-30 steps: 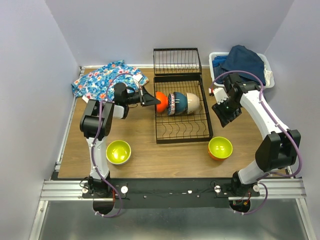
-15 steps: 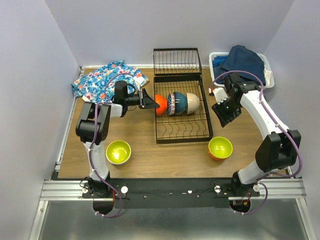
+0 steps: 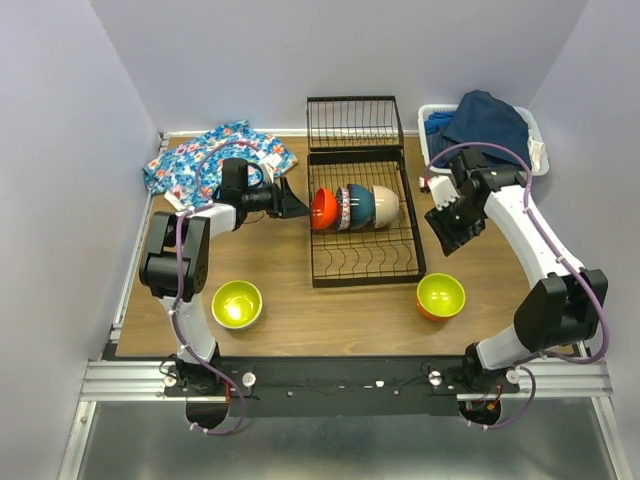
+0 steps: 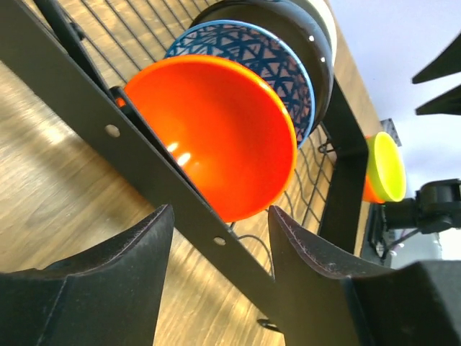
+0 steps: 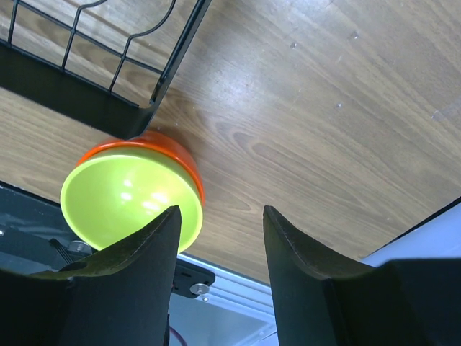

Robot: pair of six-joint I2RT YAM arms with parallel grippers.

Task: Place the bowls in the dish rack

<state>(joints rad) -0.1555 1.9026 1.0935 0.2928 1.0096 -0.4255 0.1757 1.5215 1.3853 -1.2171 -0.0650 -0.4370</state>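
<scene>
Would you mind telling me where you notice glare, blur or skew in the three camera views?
Left wrist view: two small glare spots inside the red-orange bowl, the left claw dark and soft up close, the dish rack steeply skewed. Right wrist view: highlights on the lime inside of the orange bowl, the table grain sharp. Top external view: even light, no strong glare.

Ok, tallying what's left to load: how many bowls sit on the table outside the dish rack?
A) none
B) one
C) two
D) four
C: only the yellow-green bowl, front left, and the orange bowl with lime inside, off the dish rack's front right corner, lie outside it.
</scene>
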